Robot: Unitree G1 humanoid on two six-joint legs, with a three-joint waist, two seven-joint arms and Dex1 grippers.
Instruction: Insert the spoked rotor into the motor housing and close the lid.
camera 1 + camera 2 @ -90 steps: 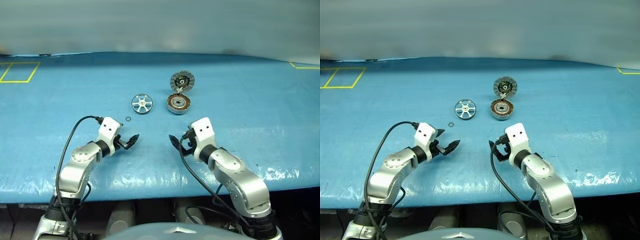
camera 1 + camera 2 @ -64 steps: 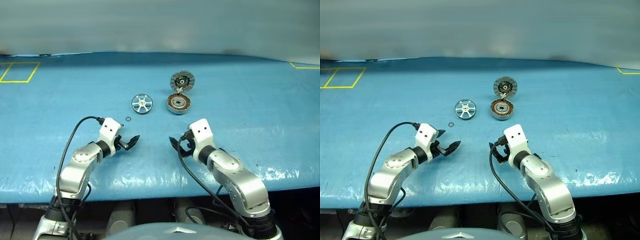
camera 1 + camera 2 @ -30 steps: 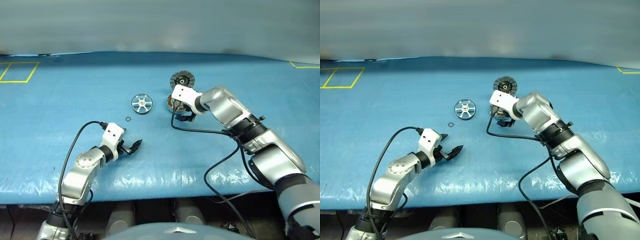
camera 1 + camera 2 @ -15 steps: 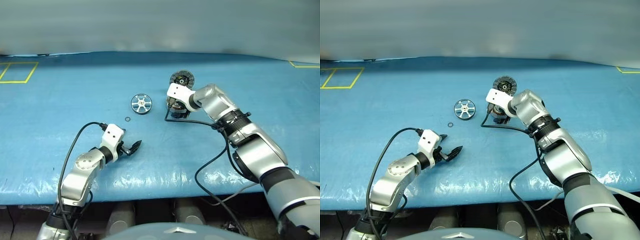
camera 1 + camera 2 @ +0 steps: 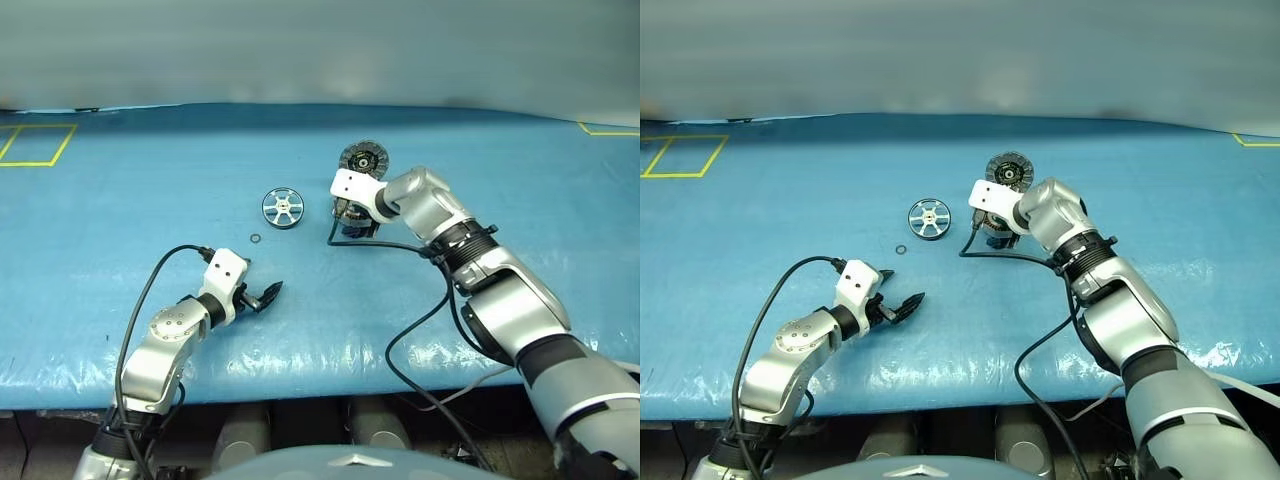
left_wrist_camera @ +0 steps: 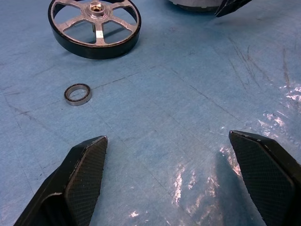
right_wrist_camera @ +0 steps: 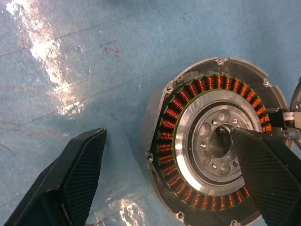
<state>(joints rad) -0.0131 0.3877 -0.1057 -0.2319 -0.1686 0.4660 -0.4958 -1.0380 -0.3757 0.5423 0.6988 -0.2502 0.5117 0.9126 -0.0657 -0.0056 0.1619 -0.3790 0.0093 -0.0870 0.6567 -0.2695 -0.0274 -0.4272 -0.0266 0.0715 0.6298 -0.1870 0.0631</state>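
Nearest, the left gripper point(image 5: 270, 293) hangs low over the blue table point(image 5: 120, 200) with jaws spread wide and empty, and the rotor point(image 5: 283, 208) lies flat straight beyond it, past a small ring point(image 5: 256, 238), so this arm is the nearer for picking it up. The rotor is a shiny wheel with 6 spokes, a dark rim and a brass-toned hub, just left of the housing point(image 7: 214, 146). Farther out, the right gripper point(image 7: 169, 183) hovers over the housing, fully open and empty, 1 finger above its silver centre inside the copper windings; the lid point(image 5: 363, 158) stands open behind
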